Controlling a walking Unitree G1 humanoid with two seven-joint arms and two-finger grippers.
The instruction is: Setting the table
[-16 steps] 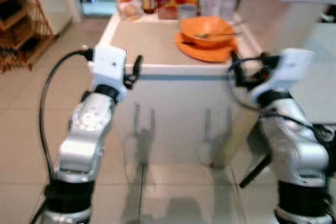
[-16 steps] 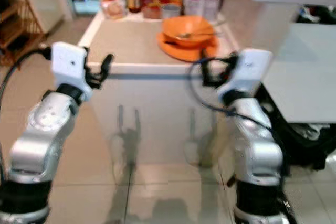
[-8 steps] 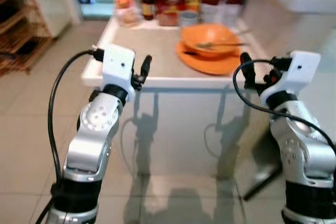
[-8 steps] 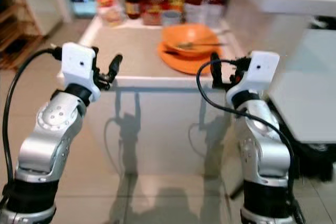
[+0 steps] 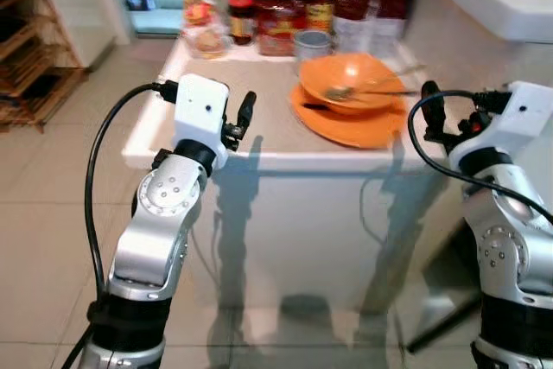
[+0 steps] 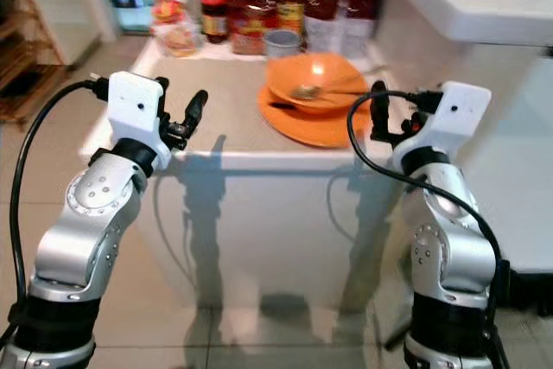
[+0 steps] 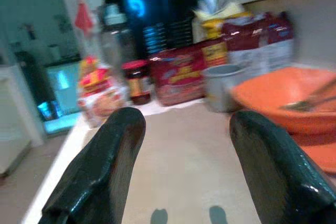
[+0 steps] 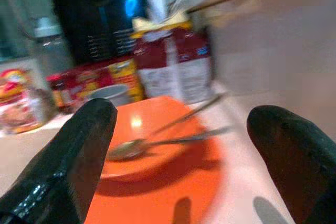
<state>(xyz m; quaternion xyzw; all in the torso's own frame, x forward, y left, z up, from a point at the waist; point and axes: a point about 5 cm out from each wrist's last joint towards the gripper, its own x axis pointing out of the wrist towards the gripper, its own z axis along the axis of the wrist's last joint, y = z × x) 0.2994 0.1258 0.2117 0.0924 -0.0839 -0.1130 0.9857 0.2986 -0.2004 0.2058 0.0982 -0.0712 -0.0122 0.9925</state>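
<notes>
Kitchen floor tiles surround a white table (image 5: pixel 259 151) seen from above. An orange bowl (image 5: pixel 346 82) with a spoon (image 5: pixel 346 91) in it is stacked on an orange plate (image 5: pixel 350 120) at the table's right side. Behind the bowl, jars (image 5: pixel 242 19), red packets (image 5: pixel 281 23) and a grey cup (image 5: pixel 312 43) are lined along the far edge. The left gripper (image 5: pixel 242 114) is raised at the table's near edge, fingers (image 7: pixel 110 156) spread wide and empty. The right gripper (image 5: pixel 432 114) is held just right of the plate, fingers (image 8: pixel 79 145) likewise wide apart, nothing held
</notes>
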